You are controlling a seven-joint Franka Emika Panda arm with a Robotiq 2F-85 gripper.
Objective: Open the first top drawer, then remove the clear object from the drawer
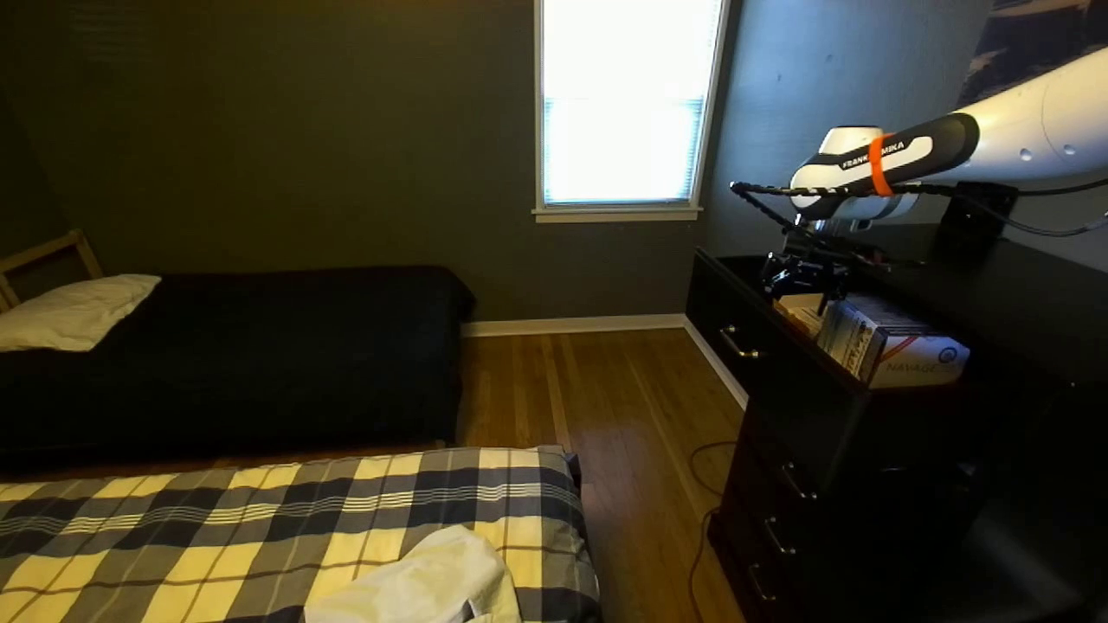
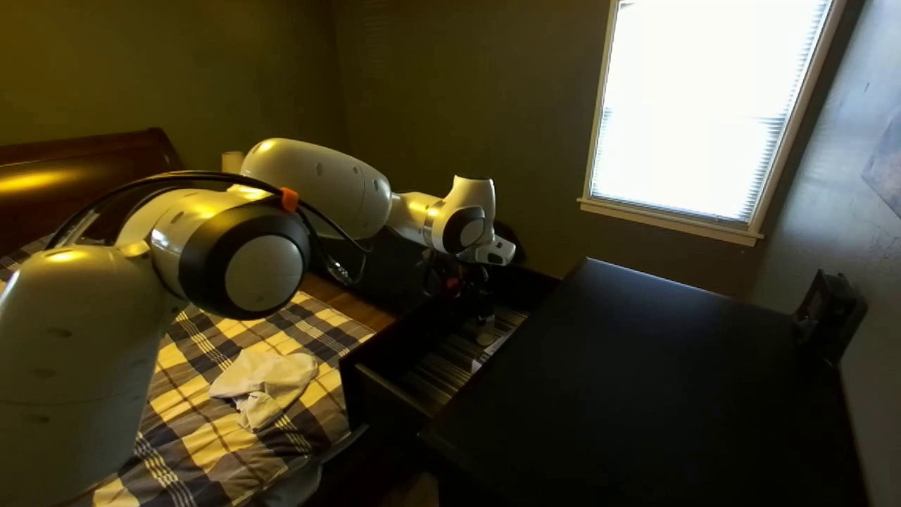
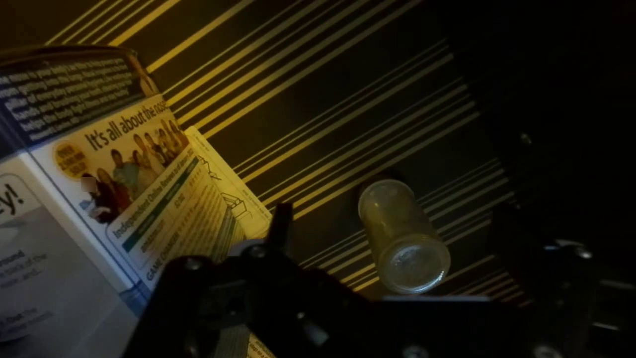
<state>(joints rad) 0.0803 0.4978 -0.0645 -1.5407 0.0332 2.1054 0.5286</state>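
Dark gripper (image 3: 392, 211), fingers (image 3: 282, 223) apart, one nearly lost in shadow, hangs over the pulled-out top drawer (image 1: 788, 381); inside, the wrist view shows a clear container (image 3: 405, 238), hidden in an exterior view, and crops a box (image 3: 114, 199).

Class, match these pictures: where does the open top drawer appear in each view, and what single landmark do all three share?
In an exterior view: right of centre, the pulled-out top drawer, a NAVAGE box inside.
In an exterior view: below centre, the drawer, left of the dresser top.
Wrist view: only part of its inside shows, the striped lining crossing the middle.
Shared landmark: the end effector, at the drawer in all three.
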